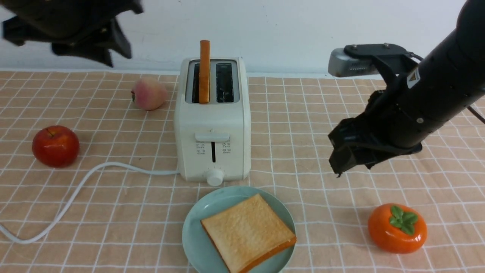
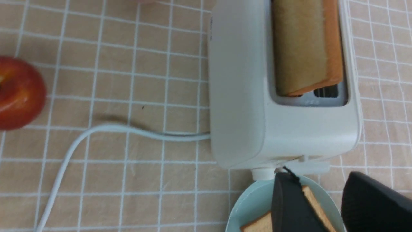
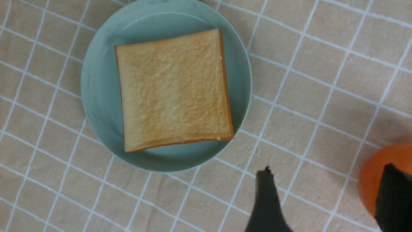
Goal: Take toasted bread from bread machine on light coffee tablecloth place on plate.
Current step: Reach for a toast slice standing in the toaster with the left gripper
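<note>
The cream-white bread machine [image 1: 212,125] stands mid-table on the light coffee tablecloth [image 1: 303,113]. One slice of toasted bread [image 1: 204,72] stands upright in its left slot; the right slot is empty. It also shows in the left wrist view [image 2: 302,48]. A second slice [image 1: 248,233] lies flat on the teal plate [image 1: 197,227] in front of the toaster. My left gripper [image 1: 113,53] is open and empty, high up to the left of the toaster. My right gripper [image 1: 352,167] is open and empty, above the cloth right of the plate [image 3: 96,80].
A red apple [image 1: 55,146] sits at the left and a peach [image 1: 148,93] beside the toaster's left rear. An orange persimmon [image 1: 397,227] lies at the front right, close under my right gripper. The white cord [image 1: 75,189] runs left from the toaster.
</note>
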Controlling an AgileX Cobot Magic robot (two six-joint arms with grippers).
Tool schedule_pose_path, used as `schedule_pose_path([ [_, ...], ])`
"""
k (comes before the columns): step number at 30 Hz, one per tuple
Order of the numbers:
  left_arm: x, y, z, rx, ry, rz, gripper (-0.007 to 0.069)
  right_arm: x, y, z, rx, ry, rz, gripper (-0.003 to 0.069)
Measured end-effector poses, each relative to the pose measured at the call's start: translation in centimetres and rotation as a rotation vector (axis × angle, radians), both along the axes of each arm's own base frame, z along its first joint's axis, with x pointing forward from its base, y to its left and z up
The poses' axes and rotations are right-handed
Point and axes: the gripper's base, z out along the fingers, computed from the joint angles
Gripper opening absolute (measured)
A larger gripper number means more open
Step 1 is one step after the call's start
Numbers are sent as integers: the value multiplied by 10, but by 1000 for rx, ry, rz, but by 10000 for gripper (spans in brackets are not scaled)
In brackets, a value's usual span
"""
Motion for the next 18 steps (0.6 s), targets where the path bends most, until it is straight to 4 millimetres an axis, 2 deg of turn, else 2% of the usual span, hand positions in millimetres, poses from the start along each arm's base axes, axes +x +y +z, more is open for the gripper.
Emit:
schedule_pose_path([
  [4, 33, -37, -4, 54, 4, 35, 253, -1, 1, 1, 14, 4, 0, 441],
  [8, 69, -60, -23, 83, 20, 45, 314, -1, 1, 1, 14, 5, 0, 441],
  [9, 71, -61, -22, 79, 15, 46, 318, -1, 1, 1, 14, 5, 0, 441],
  [10, 85, -68, -35, 90, 24, 47, 359, -1, 1, 1, 13, 6, 0, 441],
  [14, 108, -77, -60, 103, 30, 44, 423, -1, 1, 1, 8, 4, 12, 441],
  [18, 127, -84, -89, 129, 26, 16, 433, -2, 1, 1, 6, 6, 15, 441],
])
